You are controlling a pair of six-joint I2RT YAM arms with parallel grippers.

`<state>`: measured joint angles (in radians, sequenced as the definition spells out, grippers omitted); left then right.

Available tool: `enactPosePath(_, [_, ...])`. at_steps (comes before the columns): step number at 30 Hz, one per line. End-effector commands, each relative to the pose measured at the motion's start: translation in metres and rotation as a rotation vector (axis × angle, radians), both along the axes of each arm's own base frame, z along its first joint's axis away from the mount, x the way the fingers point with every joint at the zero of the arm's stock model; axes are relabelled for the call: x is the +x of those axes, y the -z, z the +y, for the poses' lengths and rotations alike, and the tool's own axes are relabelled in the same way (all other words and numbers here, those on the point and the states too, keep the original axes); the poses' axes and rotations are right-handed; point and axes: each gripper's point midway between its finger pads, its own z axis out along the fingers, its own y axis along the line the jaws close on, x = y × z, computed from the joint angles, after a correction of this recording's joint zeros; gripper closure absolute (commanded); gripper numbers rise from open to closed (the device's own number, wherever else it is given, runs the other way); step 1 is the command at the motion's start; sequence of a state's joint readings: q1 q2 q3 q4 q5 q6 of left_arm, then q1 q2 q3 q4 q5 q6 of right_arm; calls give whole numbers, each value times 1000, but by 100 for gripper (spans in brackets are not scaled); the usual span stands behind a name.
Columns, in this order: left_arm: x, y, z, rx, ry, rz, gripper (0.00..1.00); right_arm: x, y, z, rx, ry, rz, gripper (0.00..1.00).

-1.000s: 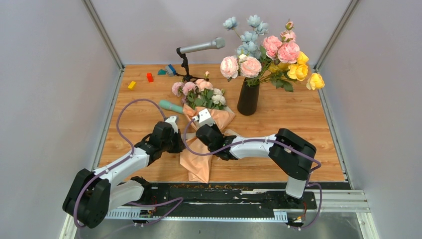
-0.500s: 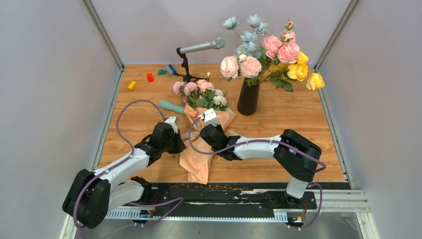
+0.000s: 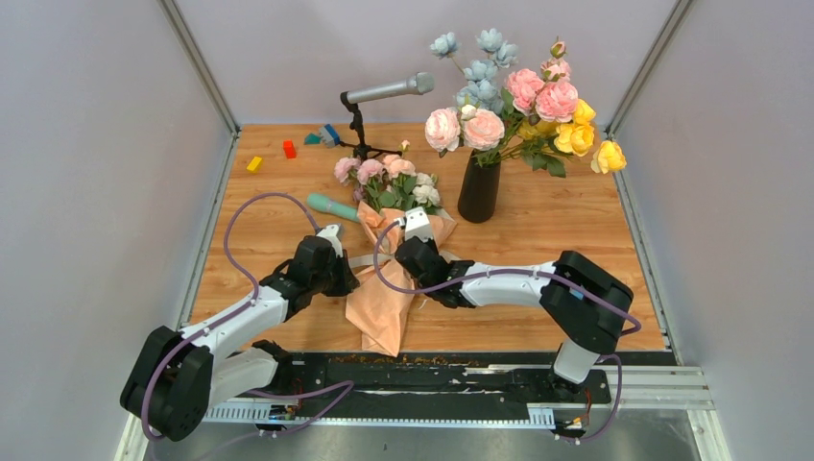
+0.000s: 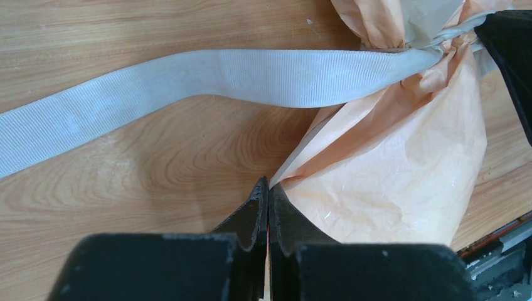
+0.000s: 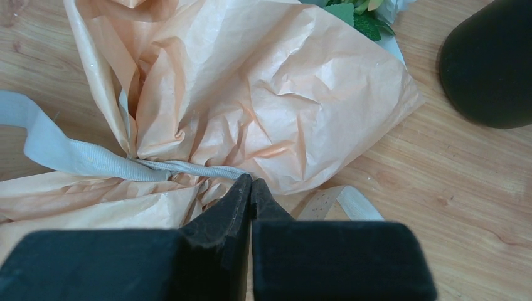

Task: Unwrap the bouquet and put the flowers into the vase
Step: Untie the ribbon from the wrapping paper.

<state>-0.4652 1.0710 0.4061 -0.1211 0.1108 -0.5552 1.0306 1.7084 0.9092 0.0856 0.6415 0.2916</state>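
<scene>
The bouquet (image 3: 392, 288) lies in the middle of the table in crinkled peach paper (image 5: 263, 94), and its pink and white flowers (image 3: 384, 179) point away from me. A cream ribbon (image 4: 251, 78) is tied round its waist (image 5: 188, 168). My left gripper (image 3: 351, 282) (image 4: 268, 183) is shut on the paper's left edge. Right at the knot, my right gripper (image 3: 403, 248) (image 5: 251, 180) is shut where the ribbon's twisted strand meets its tips. A loose ribbon tail (image 5: 351, 204) lies beside it. The black vase (image 3: 478, 188) stands just right of the bouquet.
The vase holds big pink, pale blue and yellow blooms (image 3: 523, 96) that spread over the far right. A microphone on a stand (image 3: 384, 91) is behind the bouquet. A teal handle (image 3: 330, 205) lies to its left, and small coloured blocks (image 3: 288, 149) sit far left.
My right gripper has slid slightly to the right, staying at the knot. The left arm has stayed where it was.
</scene>
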Motion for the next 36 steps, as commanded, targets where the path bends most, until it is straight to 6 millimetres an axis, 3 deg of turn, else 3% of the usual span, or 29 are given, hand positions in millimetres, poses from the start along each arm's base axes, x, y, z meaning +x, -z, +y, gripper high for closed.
enactPosePath(1, [-11,20,26,102,-63,52,100,16,-7,-52,-76,160,-32,98])
enactPosePath(13, [-12,20,27,98,-67,53,100,9,-11,-67,-25,160,9,96])
enactPosePath(23, [-12,17,24,81,-58,44,100,3,-12,-66,3,105,28,95])
enactPosePath(27, [-11,10,20,70,-20,21,100,0,-17,-53,44,27,23,95])
enactPosePath(28, [-10,7,19,72,-13,18,98,-1,-17,-51,49,9,25,95])
enactPosePath(30, [-8,-1,19,84,3,2,84,-3,-18,-45,64,-30,30,96])
enactPosePath(32, [-4,-14,19,91,19,-28,60,-8,-19,-40,81,-72,38,96])
enactPosePath(36, [4,-46,16,84,55,-113,40,-15,-23,-31,119,-138,45,96])
